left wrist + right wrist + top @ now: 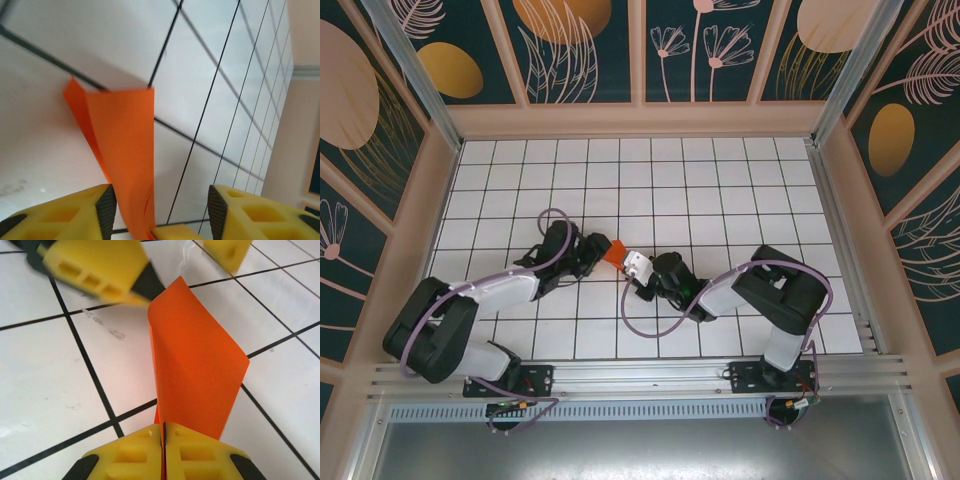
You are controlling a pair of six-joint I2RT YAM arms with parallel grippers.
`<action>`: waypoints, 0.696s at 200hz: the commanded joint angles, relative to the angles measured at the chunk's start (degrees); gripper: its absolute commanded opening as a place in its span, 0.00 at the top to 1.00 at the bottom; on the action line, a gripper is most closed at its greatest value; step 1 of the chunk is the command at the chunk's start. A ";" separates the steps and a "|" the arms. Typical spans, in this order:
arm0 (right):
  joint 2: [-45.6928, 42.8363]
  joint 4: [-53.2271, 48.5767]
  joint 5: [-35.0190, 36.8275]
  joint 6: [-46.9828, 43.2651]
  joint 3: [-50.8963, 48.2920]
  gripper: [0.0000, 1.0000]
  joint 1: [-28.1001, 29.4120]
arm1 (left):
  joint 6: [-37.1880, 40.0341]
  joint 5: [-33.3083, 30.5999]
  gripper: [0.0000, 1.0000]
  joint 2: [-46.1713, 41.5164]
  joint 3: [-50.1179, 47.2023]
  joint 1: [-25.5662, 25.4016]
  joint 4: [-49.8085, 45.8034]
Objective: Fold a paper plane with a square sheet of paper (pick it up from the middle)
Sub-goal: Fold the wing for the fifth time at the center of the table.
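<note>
The right gripper (163,450) is pinching the orange paper (195,365), and the left gripper (162,200) is holding its fingers apart around it.

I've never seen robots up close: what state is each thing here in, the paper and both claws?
paper: bent over on itself, not flat, pinched at one end.
right gripper: shut on the paper.
left gripper: open, a finger on each side of the paper.
</note>
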 commanded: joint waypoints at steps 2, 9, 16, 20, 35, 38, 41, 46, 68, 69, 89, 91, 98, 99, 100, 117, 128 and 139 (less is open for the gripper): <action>-0.14 -1.21 -4.73 3.96 0.89 0.93 -0.92 | 4.64 -2.19 0.37 -3.87 0.94 2.20 -4.84; -0.09 -1.90 -5.17 4.83 1.07 0.92 -1.14 | 5.48 -3.19 0.34 -4.82 0.95 2.36 -5.66; -0.10 -2.13 -5.60 5.81 1.18 0.93 -1.39 | 6.12 -4.03 0.31 -5.68 0.74 2.41 -6.21; -0.11 -2.23 -5.86 6.36 1.18 0.93 -1.54 | 6.46 -4.36 0.31 -6.21 0.57 2.41 -6.28; -0.18 -2.28 -6.88 8.99 1.21 0.93 -2.28 | 7.37 -4.02 0.27 -8.06 -1.42 2.41 -4.07; -0.28 -2.33 -7.36 9.60 1.13 0.93 -2.43 | 7.38 -3.77 0.27 -8.40 -1.93 2.41 -3.41; -0.33 -2.40 -7.89 10.10 1.10 0.93 -2.61 | 7.61 -3.63 0.27 -8.77 -2.45 2.41 -2.75; -0.43 -2.53 -8.66 11.05 1.18 0.93 -2.84 | 7.94 -3.11 0.26 -9.41 -3.33 2.40 -1.58; -0.37 -2.50 -11.11 15.81 1.27 0.94 -3.91 | 9.63 -1.23 0.21 -11.53 -7.22 2.41 3.39; -0.36 -2.55 -11.23 16.06 1.31 0.94 -3.94 | 9.74 -1.14 0.21 -11.60 -7.44 2.41 3.61; 0.18 -2.49 -13.59 20.30 1.71 0.95 -4.82 | 10.61 1.96 0.20 -12.11 -10.49 2.32 8.62; 0.20 -2.43 -13.67 20.68 1.71 0.95 -4.82 | 10.63 2.30 0.19 -12.13 -10.79 2.27 9.15; 0.41 -2.16 -13.93 22.08 1.71 0.95 -5.03 | 10.70 3.21 0.18 -12.20 -11.86 2.18 10.76; 0.42 -2.15 -14.00 22.27 1.71 0.95 -5.03 | 10.71 3.32 0.18 -12.20 -11.96 2.16 10.94; 0.43 -2.15 -14.13 22.45 1.71 0.95 -5.07 | 10.72 3.42 0.17 -12.20 -12.05 2.11 11.07; 0.72 -1.77 -15.26 25.79 1.98 0.95 -5.71 | 10.35 4.35 0.09 -12.12 -14.16 1.26 14.95; 1.02 -1.39 -16.30 28.12 2.15 0.95 -6.19 | 9.95 4.61 0.03 -11.96 -15.28 0.24 17.73; 1.10 -0.89 -16.80 30.34 2.08 0.94 -6.58 | 9.96 4.51 0.01 -11.72 -16.00 -0.97 19.96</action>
